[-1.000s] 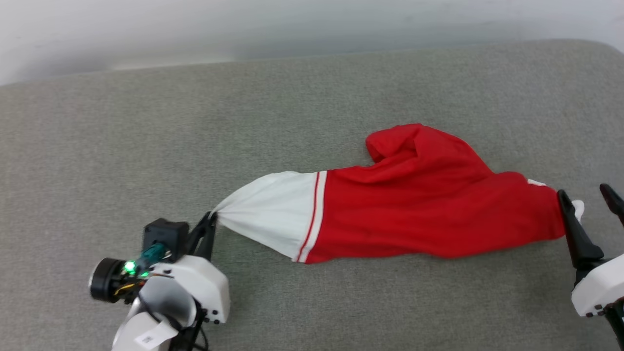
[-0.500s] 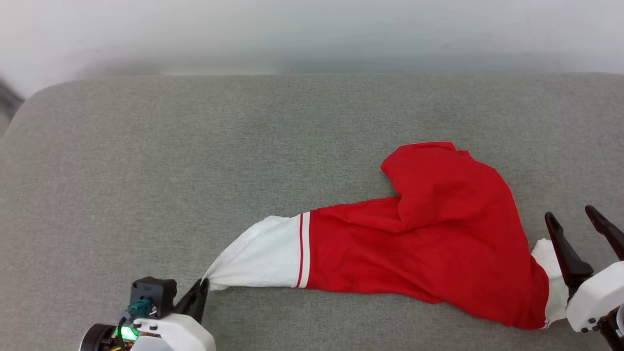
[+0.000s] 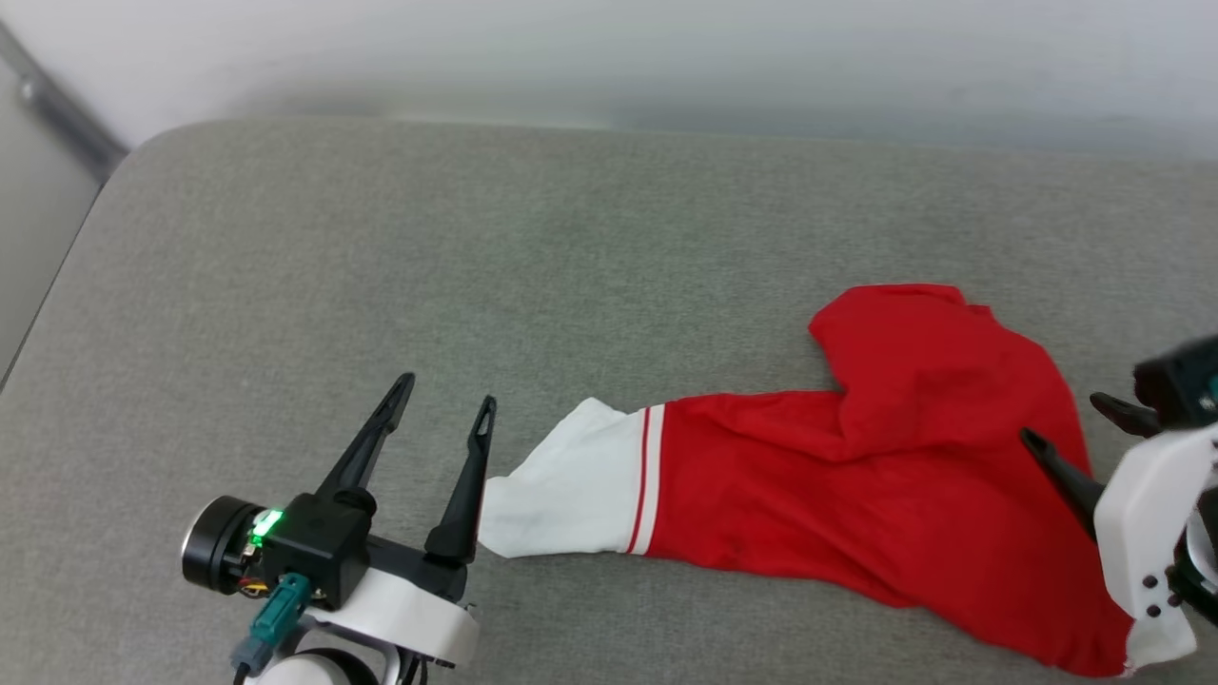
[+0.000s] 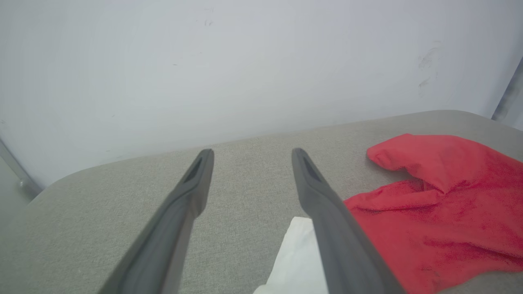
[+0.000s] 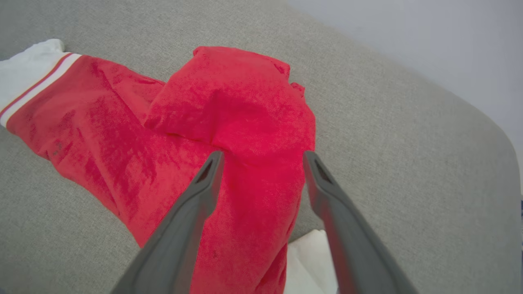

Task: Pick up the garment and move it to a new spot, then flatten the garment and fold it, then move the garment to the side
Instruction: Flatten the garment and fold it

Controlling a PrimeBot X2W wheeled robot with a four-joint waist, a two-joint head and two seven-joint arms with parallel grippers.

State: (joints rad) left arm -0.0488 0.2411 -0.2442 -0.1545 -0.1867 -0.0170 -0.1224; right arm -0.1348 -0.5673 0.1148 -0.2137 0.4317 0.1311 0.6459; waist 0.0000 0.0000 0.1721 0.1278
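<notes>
The garment (image 3: 856,485) lies crumpled in a long strip on the grey padded surface (image 3: 476,238). It is red, with a white sleeve (image 3: 561,499) and red-white trim at its left end. My left gripper (image 3: 449,390) stands open just left of that sleeve, with nothing between its fingers. In the left wrist view the left gripper (image 4: 252,153) frames bare grey surface, with the sleeve (image 4: 294,261) beside its right finger. My right gripper (image 3: 1061,419) is open over the garment's right end. In the right wrist view its fingers (image 5: 263,155) straddle a red fold (image 5: 229,114) without gripping it.
A pale wall (image 3: 609,57) runs behind the padded surface. The surface's rounded left edge (image 3: 57,276) drops off beside a dark strip (image 3: 57,114) at the upper left. Open grey surface lies beyond and to the left of the garment.
My left gripper has opened and let go of the white sleeve, which now lies on the surface. The head camera has shifted. My right gripper now sits over the red fabric.
</notes>
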